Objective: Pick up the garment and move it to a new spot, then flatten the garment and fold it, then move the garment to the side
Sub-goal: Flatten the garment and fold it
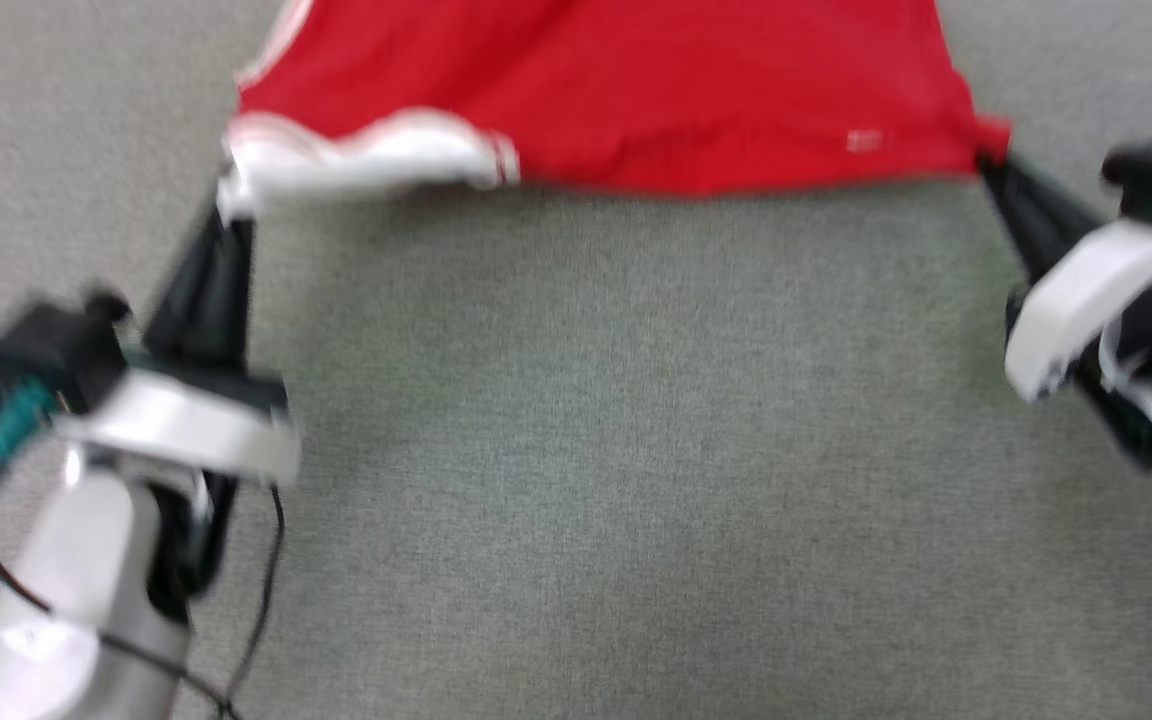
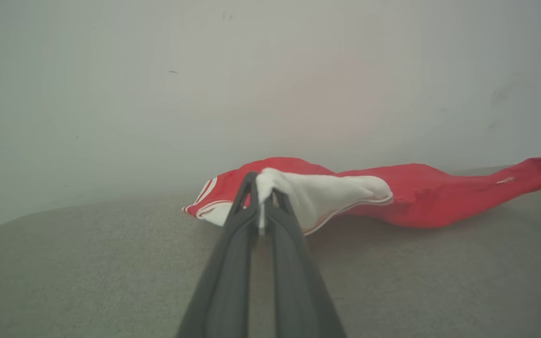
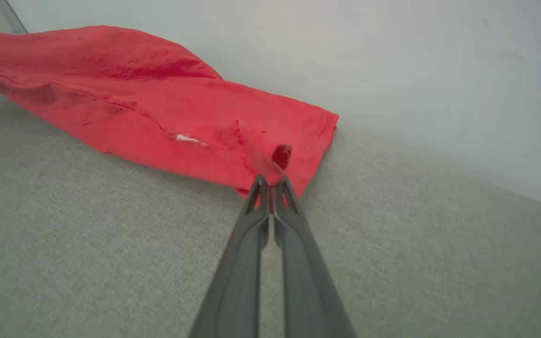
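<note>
The garment (image 1: pixel 656 90), a red jersey with a white sleeve, lies stretched across the top of the head view on grey fabric. My left gripper (image 1: pixel 234 205) is shut on the white sleeve (image 2: pixel 317 195), pinching its tip. My right gripper (image 1: pixel 986 160) is shut on the red corner of the hem (image 3: pixel 275 164) at the far right. The near edge of the garment (image 2: pixel 416 197) runs taut between the two grippers and sags slightly. A small white tag (image 3: pixel 186 138) shows on the red cloth. No lettering or number is visible on this side.
A grey-green woven surface (image 1: pixel 596 450) spreads below the garment toward me. A pale wall (image 2: pixel 251 70) rises just behind the garment in both wrist views. A black cable (image 1: pixel 266 600) hangs from my left forearm.
</note>
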Robot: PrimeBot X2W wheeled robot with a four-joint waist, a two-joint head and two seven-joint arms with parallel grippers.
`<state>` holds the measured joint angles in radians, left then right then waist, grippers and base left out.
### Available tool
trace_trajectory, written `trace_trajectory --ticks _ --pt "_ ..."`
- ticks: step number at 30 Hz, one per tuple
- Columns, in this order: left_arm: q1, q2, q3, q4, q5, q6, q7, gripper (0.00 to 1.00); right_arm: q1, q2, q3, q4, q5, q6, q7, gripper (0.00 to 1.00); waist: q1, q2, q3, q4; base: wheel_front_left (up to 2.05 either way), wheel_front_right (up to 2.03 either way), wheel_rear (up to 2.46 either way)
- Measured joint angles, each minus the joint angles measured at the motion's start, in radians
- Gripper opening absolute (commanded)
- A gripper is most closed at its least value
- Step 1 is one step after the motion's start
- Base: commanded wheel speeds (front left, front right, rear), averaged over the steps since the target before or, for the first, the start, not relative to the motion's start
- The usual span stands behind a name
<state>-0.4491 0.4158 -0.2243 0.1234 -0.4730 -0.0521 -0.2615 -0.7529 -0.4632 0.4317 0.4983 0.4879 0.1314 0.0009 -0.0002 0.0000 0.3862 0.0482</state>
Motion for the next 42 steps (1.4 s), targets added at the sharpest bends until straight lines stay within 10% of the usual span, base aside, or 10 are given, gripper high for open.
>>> trace_trajectory --ticks 27,42 --pt "0.717 -0.026 -0.055 -0.051 -0.201 0.06 0.142 0.0 0.755 -0.044 -0.14 -0.238 0.084 0.0 0.103 0.0 0.0 0.0 -0.356 -0.016 0.0 0.0 0.0" --pt "0.808 -0.015 -0.055 -0.104 -0.224 0.081 0.164 0.0 0.905 -0.036 -0.23 -0.341 0.082 0.0 0.142 0.0 0.0001 0.0 -0.396 0.006 0.0 0.0 0.0"
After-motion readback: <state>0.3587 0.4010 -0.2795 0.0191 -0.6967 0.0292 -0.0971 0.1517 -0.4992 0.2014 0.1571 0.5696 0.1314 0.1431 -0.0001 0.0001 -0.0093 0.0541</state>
